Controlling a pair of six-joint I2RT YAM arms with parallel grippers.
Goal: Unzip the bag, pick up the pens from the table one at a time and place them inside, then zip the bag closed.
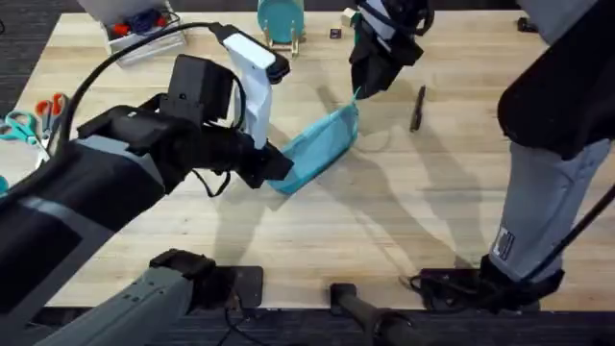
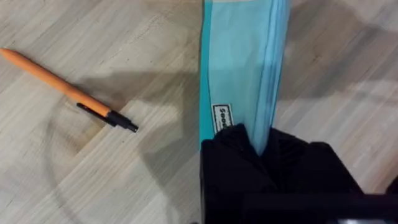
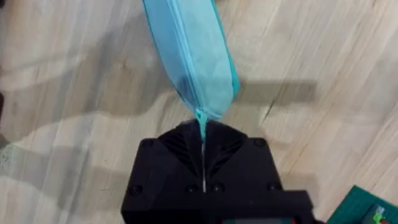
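The light-blue bag (image 1: pixel 322 144) is held slantwise above the table (image 1: pixel 404 221), stretched between both grippers. My left gripper (image 1: pixel 277 169) is shut on its near-left end; in the left wrist view the black fingers (image 2: pixel 236 155) clamp the bag (image 2: pixel 242 74) beside a small label. My right gripper (image 1: pixel 357 92) is shut on the pull tab at the far-right end, and the tab (image 3: pixel 201 121) runs between its fingers below the bag (image 3: pixel 193 56). The zipper looks closed. A black pen (image 1: pixel 418 108) lies right of the bag. An orange pen (image 2: pixel 68 90) with a dark tip lies on the wood near the left gripper.
A round teal disc on a wooden stand (image 1: pixel 281 21) stands at the back. A tray of supplies (image 1: pixel 139 29) sits at the back left, and scissors (image 1: pixel 46 108) lie at the left edge. Small dark items (image 1: pixel 336 34) lie near the back edge.
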